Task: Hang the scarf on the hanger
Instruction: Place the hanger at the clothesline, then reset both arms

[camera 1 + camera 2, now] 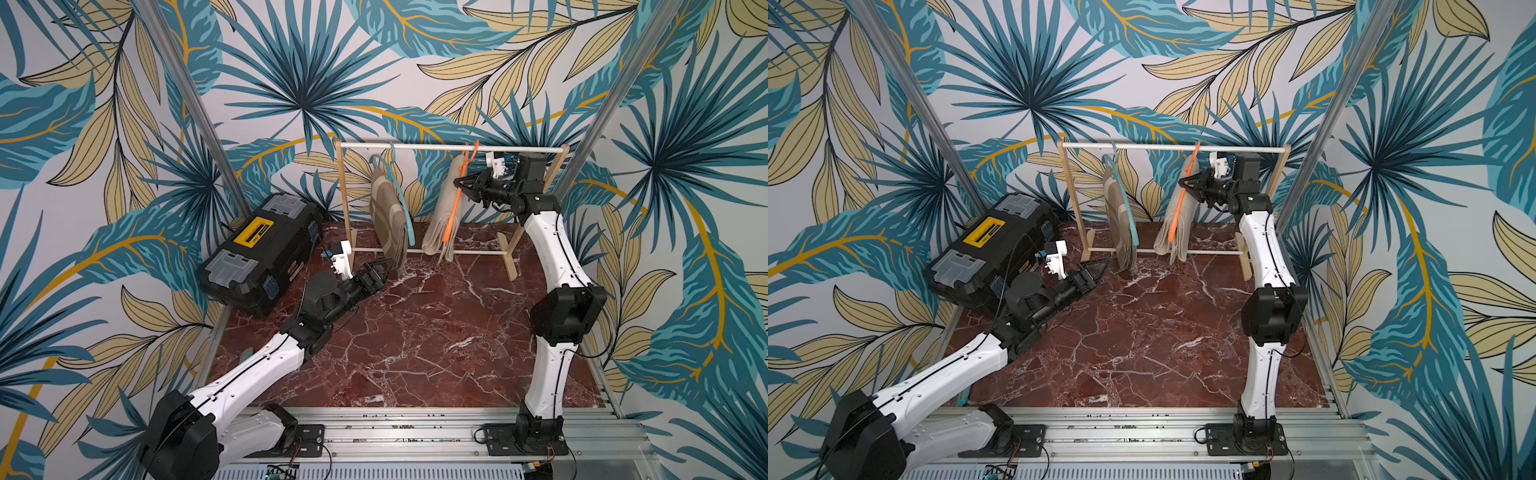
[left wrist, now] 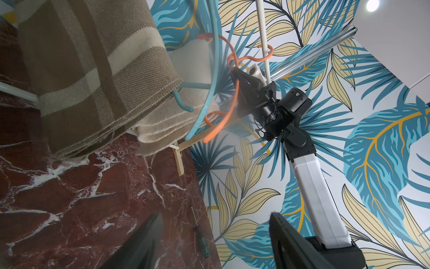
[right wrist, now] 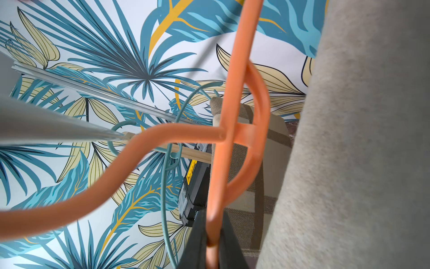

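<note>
in a top view, right gripper (image 1: 458, 182) raised, clamping orange hanger (image 1: 453, 212)

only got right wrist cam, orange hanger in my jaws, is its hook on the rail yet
Observer: Yes, the left wrist view shows the orange hanger hooked over the white rail.
Operator: where's the left arm
Observer: The left gripper is open and empty, raised, near the brown scarf and its bottom edge.
Operator: how far down does my scarf hang
Observer: The beige scarf has its ends down at the rack's lower bar.
</note>
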